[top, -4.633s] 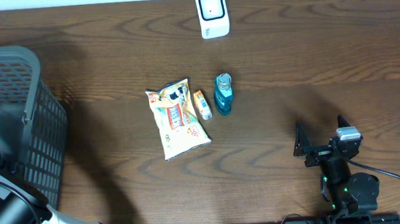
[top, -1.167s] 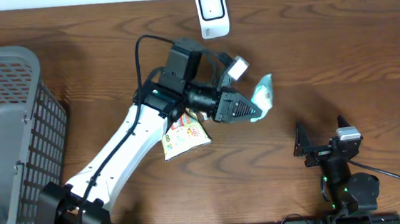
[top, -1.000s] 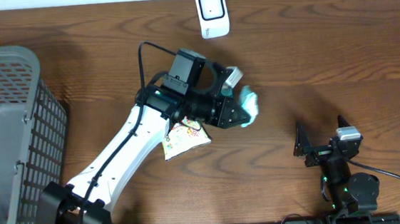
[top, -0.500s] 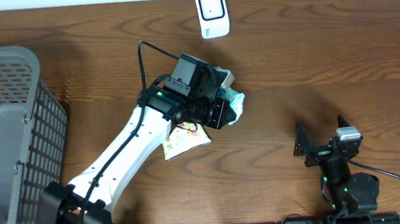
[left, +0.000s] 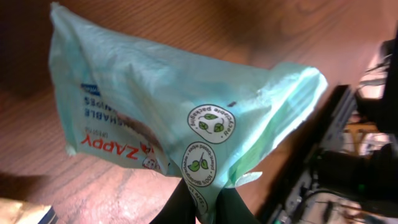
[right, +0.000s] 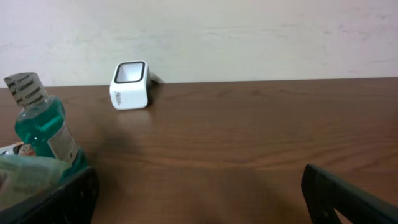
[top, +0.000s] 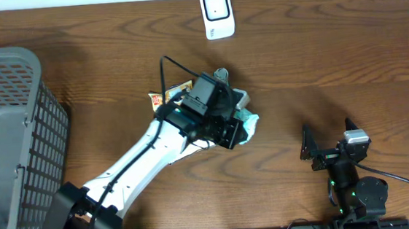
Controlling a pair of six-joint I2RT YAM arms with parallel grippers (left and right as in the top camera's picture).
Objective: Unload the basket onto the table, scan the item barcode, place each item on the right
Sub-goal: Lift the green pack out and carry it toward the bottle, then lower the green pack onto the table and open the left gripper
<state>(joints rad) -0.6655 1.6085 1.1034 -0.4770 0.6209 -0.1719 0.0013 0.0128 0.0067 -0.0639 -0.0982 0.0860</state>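
A mint-green wipes packet, the item, hangs above the table with my left gripper shut on its lower edge. Its printed face with round leaf logos fills the left wrist view; no barcode shows there. From overhead the packet sticks out to the right of the left gripper, just right of table centre. The white scanner stands at the far edge, well beyond the packet; it also shows as the scanner from the right wrist. My right gripper rests open and empty at the front right.
A teal mouthwash bottle stands right beside the held packet; only its cap shows overhead. A snack bag lies mostly under the left arm. A grey mesh basket fills the left edge.
The left arm has turned its wrist and brought the packet slightly nearer the table's front, now beside the bottle. The right arm has not moved.
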